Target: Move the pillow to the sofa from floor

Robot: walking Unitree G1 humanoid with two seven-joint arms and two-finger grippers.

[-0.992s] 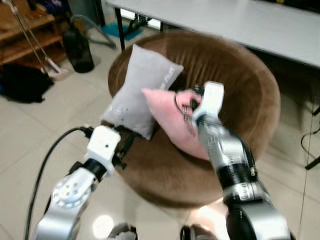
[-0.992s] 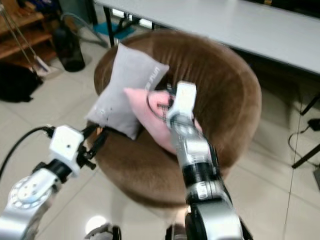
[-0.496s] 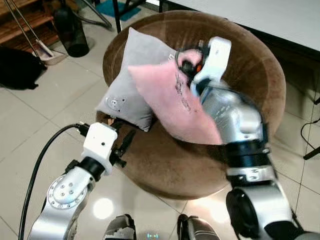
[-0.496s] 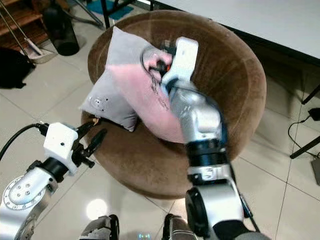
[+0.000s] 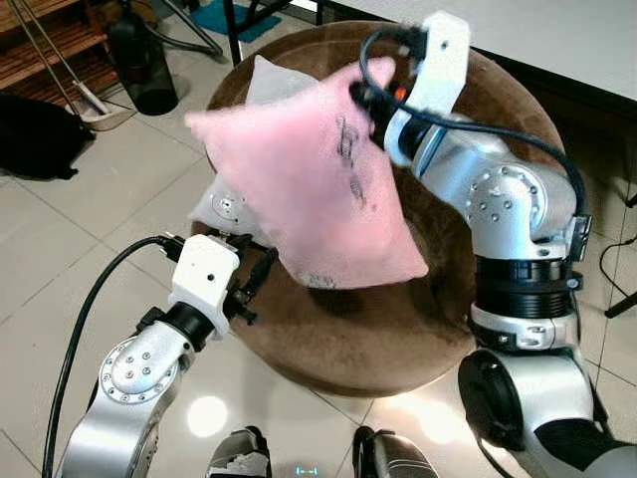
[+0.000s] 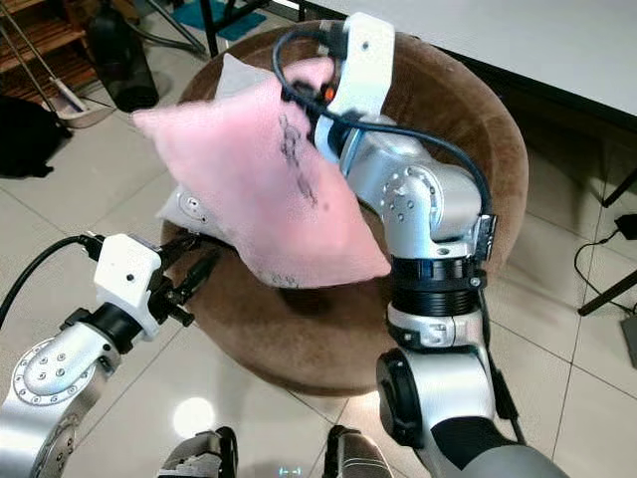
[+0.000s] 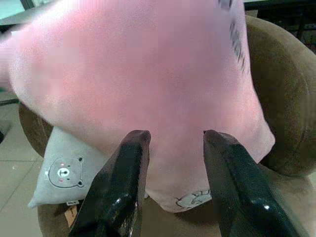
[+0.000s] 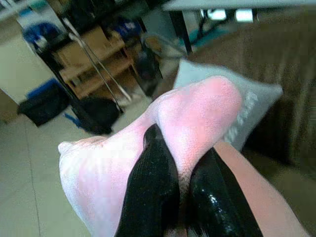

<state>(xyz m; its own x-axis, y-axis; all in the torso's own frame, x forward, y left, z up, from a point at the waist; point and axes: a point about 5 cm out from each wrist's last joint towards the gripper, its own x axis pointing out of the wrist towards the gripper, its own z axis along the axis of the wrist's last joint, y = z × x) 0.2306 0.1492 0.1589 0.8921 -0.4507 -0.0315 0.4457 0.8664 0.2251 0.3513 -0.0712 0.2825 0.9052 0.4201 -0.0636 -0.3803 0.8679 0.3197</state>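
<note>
Left eye view: the right gripper (image 5: 366, 100) has its fingers pinched tight on a corner of the pink pillow (image 5: 314, 189), which hangs in the air over the round brown sofa (image 5: 498, 119), partly covering the grey pillow (image 5: 227, 204) resting there. The left gripper (image 5: 261, 274), fingers parted and holding nothing, sits just below the pink pillow at the sofa's front edge
</note>
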